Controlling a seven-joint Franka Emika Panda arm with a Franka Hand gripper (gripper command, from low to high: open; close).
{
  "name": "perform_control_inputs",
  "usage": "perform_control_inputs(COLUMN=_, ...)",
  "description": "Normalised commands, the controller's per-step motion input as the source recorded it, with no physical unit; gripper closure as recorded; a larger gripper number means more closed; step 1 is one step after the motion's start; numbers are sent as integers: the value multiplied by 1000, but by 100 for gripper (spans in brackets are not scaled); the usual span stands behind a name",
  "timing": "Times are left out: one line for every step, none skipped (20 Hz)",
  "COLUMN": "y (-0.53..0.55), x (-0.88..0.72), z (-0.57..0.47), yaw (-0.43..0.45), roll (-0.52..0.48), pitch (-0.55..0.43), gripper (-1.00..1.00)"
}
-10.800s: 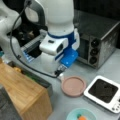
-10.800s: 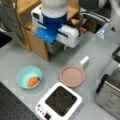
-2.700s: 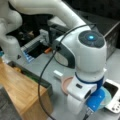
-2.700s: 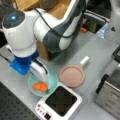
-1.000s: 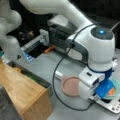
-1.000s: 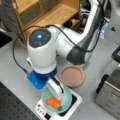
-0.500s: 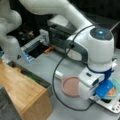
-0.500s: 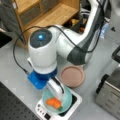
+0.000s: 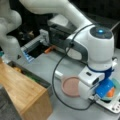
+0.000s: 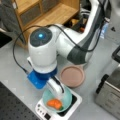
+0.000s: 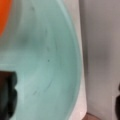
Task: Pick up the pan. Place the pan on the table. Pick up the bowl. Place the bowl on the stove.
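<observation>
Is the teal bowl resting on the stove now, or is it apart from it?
Touching, as far as it shows: in a front view the teal bowl sits on the black top of the stove, with no gap visible. The hand is at its rim.

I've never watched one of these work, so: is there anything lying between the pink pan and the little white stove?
Nothing: in a front view the pan lies on the grey table right beside the stove, with no object between them.

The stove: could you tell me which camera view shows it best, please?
A front view shows the stove best: its white body, corner buttons and the bowl resting on it under the pincer. In a front view only a corner strip with buttons shows. The wrist view shows only a white strip beside the bowl.
</observation>
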Motion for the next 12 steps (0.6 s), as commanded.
perform_control_inputs(y=-103, x=-350, z=91, yaw=79, roll=-302, pitch=-71, gripper=-100)
perform_control_inputs(y=-130, x=-370, z=116, yaw=89, roll=-316, pitch=-57, gripper=-100)
perform_control_inputs(y=-171, x=-394, z=161, yaw=100, roll=-331, pitch=-42, gripper=-100)
perform_control_inputs(y=-202, x=-409, z=180, yaw=114, roll=-340, pitch=-30, gripper=-100)
perform_control_inputs(y=-225, x=-421, z=189, yaw=127, roll=-339, pitch=-20, gripper=-100)
perform_control_inputs(y=-239, x=-424, z=195, yaw=137, roll=-326, pitch=-17, gripper=-100)
perform_control_inputs(y=-243, x=-425, z=187, yaw=146, roll=-304, pitch=-19, gripper=-100)
perform_control_inputs(y=-227, x=-423, z=168, yaw=161, roll=-272, pitch=-19, gripper=-100)
perform_control_inputs(y=-198, x=-408, z=136, yaw=160, roll=-242, pitch=-31, gripper=-100)
perform_control_inputs(y=-161, x=-414, z=118, yaw=155, roll=-228, pitch=-27, gripper=-100)
perform_control_inputs(y=-122, x=-399, z=79, yaw=151, roll=-211, pitch=-37, gripper=-100)
perform_control_inputs(y=-78, x=-405, z=56, yaw=140, roll=-214, pitch=-29, gripper=-100)
